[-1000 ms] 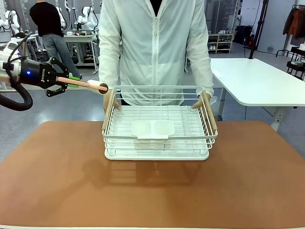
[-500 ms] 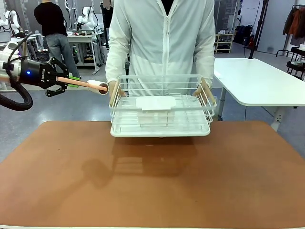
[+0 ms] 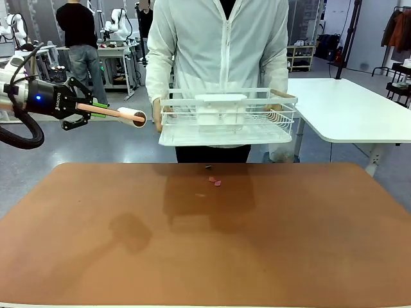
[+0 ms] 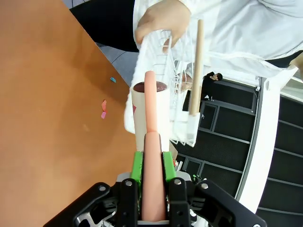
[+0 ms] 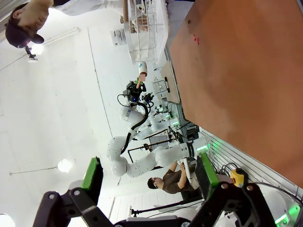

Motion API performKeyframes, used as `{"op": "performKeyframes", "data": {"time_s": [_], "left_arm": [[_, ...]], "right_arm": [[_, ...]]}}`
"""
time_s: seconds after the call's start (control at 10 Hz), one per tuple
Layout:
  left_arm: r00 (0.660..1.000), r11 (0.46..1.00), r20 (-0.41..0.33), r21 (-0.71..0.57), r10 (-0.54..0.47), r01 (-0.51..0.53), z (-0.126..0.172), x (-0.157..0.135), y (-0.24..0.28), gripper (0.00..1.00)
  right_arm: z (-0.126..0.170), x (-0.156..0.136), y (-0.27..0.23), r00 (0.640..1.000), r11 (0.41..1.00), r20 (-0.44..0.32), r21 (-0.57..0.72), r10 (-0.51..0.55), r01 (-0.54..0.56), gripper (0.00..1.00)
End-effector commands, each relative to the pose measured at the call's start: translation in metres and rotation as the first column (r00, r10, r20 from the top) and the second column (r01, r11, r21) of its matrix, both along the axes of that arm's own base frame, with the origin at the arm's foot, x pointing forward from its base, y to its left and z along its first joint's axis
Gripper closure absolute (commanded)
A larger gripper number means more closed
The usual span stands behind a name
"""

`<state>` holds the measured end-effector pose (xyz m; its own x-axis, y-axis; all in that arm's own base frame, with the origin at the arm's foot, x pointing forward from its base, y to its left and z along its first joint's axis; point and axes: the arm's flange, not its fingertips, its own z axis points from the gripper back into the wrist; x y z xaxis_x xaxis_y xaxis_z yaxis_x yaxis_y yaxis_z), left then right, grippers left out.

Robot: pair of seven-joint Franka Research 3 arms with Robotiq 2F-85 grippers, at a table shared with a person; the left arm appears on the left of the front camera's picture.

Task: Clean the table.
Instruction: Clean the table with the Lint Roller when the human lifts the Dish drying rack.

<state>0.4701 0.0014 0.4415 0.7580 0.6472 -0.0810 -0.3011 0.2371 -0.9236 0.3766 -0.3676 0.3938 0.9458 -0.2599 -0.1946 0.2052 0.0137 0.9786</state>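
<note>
While the left gripper (image 3: 88, 110) clamps a lint roller (image 3: 131, 116), the right gripper (image 5: 149, 172) stands spread.

lint roller (image 4: 150, 118): handle's rear end visible behind left gripper (image 4: 152, 160) pads, gripper body cut by bottom edge | scraps (image 3: 214, 181) on table (image 3: 205, 256), beyond and below the roller's tip: too small to identify

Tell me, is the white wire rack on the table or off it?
Off. The person's hands hold the white wire rack above the reddish-brown table.
</note>
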Motion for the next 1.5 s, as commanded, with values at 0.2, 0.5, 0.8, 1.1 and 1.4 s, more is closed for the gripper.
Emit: {"op": "performKeyframes", "data": {"time_s": [0.2, 0.5, 0.8, 1.1, 1.4], "left_arm": [[1.0, 1.0, 0.002, 0.0, 0.0, 0.0, 0.0, 0.0, -0.001, 1.0], [1.0, 1.0, 0.002, 0.0, 0.0, 0.0, 0.0, 0.0, -0.001, 1.0], [0.995, 0.991, -0.005, 0.085, -0.103, 0.103, 0.037, 0.01, 0.009, 0.79], [0.897, 0.801, -0.14, 0.408, -0.419, 0.438, 0.08, 0.093, 0.01, 0.79], [0.765, 0.63, -0.268, 0.443, -0.586, 0.638, 0.037, 0.17, -0.028, 0.79]], "right_arm": [[0.004, -0.002, 0.002, 1.0, 1.0, -0.01, -0.01, -0.003, 0.003, 0.0], [0.004, -0.002, 0.002, 1.0, 1.0, -0.01, -0.01, -0.003, 0.003, 0.0], [0.004, -0.002, 0.002, 1.0, 1.0, -0.01, -0.01, -0.003, 0.003, 0.0], [0.004, -0.002, 0.002, 1.0, 1.0, -0.01, -0.01, -0.003, 0.003, 0.0], [0.004, -0.002, 0.002, 1.0, 1.0, -0.01, -0.01, -0.003, 0.003, 0.0]]}}
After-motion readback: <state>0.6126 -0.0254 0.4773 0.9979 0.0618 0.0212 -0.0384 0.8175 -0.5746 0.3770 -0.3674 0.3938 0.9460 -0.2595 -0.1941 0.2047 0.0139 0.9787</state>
